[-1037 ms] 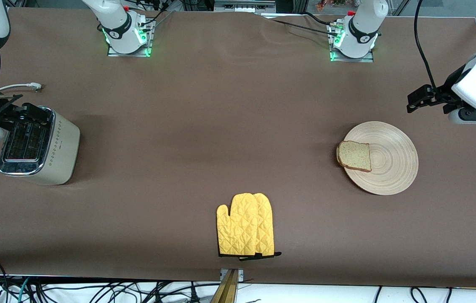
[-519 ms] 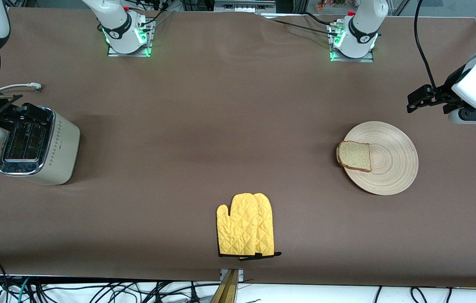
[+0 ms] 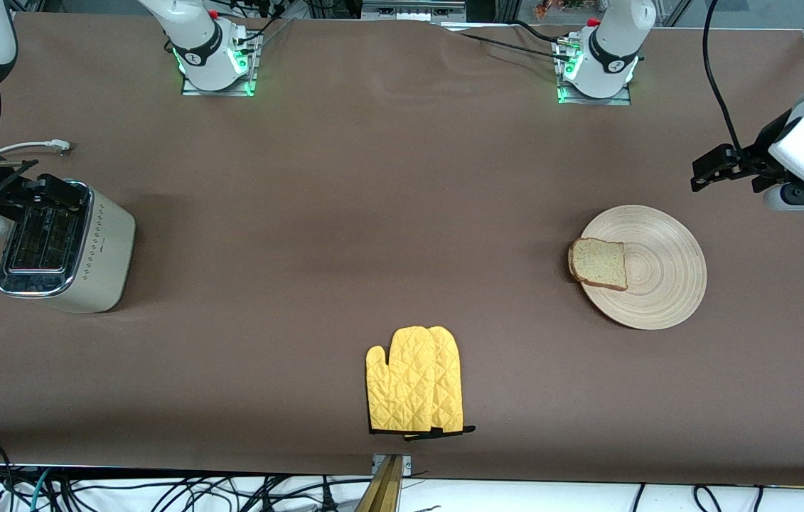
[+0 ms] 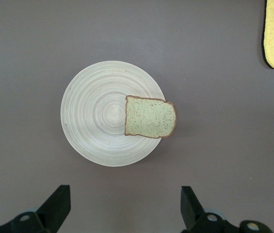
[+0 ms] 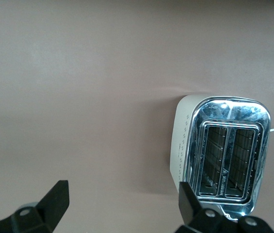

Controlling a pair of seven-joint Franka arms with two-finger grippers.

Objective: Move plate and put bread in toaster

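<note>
Bread (image 3: 598, 264), tan, speckled, dark-crusted

The brown table (image 3: 373, 213) is occupied by a toaster (image 3: 64, 245), a plate (image 3: 657, 284) and yellow oven mitts (image 3: 414, 380).

Wooden plate (image 3: 657, 284) (ringed, matt), toaster (image 3: 99, 249) chrome-topped and glossy, quilted cloth mitt (image 3: 414, 380).

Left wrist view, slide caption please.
Open left gripper above tan speckled bread slice overhanging round beige wooden plate.
</note>
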